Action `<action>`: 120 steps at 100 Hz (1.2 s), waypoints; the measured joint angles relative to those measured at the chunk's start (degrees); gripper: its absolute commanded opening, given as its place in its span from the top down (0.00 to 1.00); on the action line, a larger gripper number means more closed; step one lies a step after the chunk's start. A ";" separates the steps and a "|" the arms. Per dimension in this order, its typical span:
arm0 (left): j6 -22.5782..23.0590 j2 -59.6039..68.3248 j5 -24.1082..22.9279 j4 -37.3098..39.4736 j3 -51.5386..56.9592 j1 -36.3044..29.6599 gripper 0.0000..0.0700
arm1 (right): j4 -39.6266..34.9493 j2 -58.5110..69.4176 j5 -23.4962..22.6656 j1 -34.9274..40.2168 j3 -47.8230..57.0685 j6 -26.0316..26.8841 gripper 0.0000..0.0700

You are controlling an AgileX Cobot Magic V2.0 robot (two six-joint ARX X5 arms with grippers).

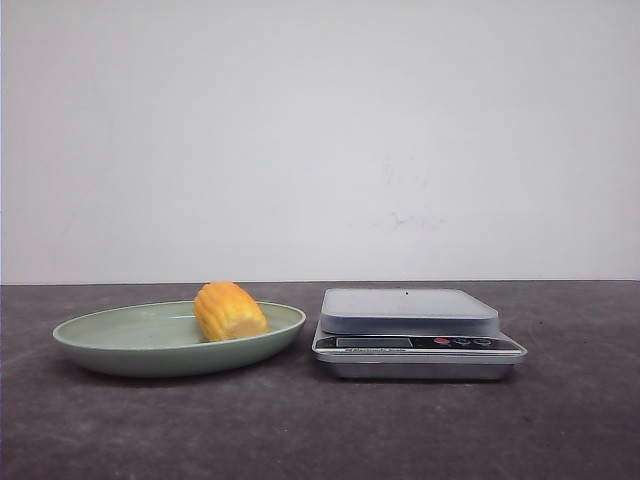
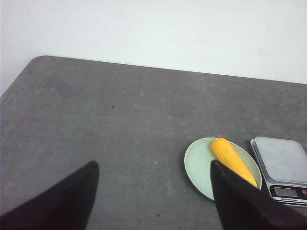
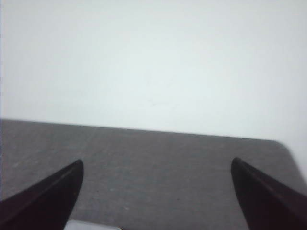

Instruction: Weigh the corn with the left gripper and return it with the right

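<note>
The yellow-orange corn (image 1: 230, 311) lies on a pale green plate (image 1: 110, 340) left of a silver kitchen scale (image 1: 410, 312). In the left wrist view the corn (image 2: 230, 155) lies on the plate (image 2: 197, 163) beside the scale (image 2: 280, 158). My left gripper (image 2: 153, 165) is open and empty, high above the table, well apart from the corn; one finger (image 2: 240, 201) partly hides the corn's end. My right gripper (image 3: 156, 165) is open and empty above bare table. Neither gripper shows in the front view.
The dark grey table (image 1: 320, 430) ends at a white wall (image 1: 320, 130). Its rounded far corner (image 2: 41, 60) shows in the left wrist view. A pale edge, perhaps of the scale (image 3: 91, 225), shows between the right gripper's fingers.
</note>
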 measured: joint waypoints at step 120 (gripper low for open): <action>1.62 -7.85 2.95 19.89 -20.37 0.00 0.97 | -9.64 -15.32 -3.39 0.00 -11.04 4.09 0.99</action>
